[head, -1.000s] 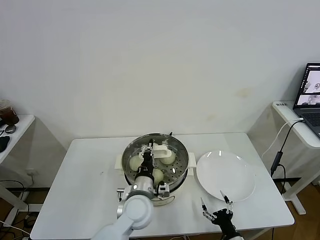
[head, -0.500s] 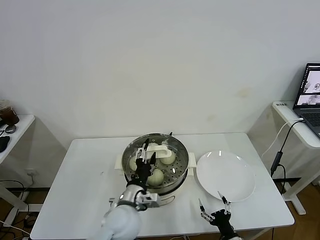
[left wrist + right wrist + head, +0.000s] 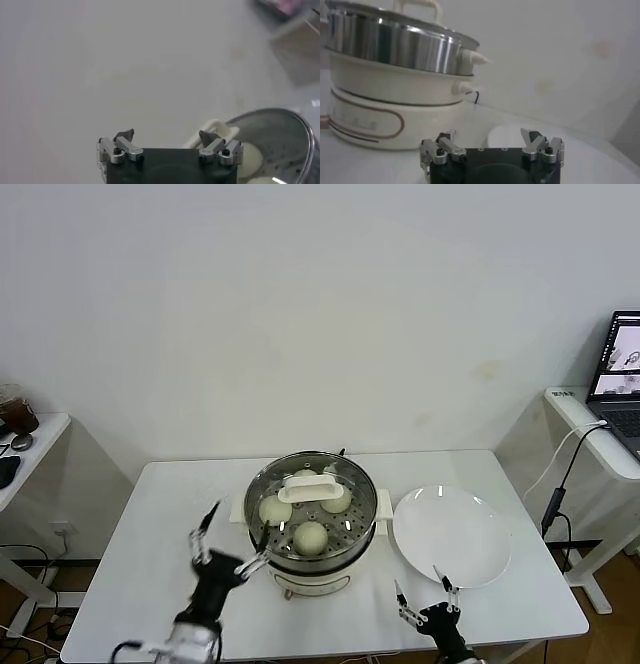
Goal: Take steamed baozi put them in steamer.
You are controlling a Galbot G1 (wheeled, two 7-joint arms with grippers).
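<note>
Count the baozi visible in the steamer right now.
3 clearly visible in the steamer: one baozi on the robot's left side, one near the front, one on the right by the lid's white handle. That handle may hide a fourth.

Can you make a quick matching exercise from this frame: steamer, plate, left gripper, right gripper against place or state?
Things:
1. steamer
2. white plate
3. left gripper
4. right gripper

Descriptions:
A. bare, on the table to the robot's right of the pot
B. open, low at the table's near edge, in front of the plate
C. holds the steamed baozi under a glass lid with a white handle
D. open, off the lid, at the pot's left side

Pairs: 1-C, 2-A, 3-D, 4-B
</note>
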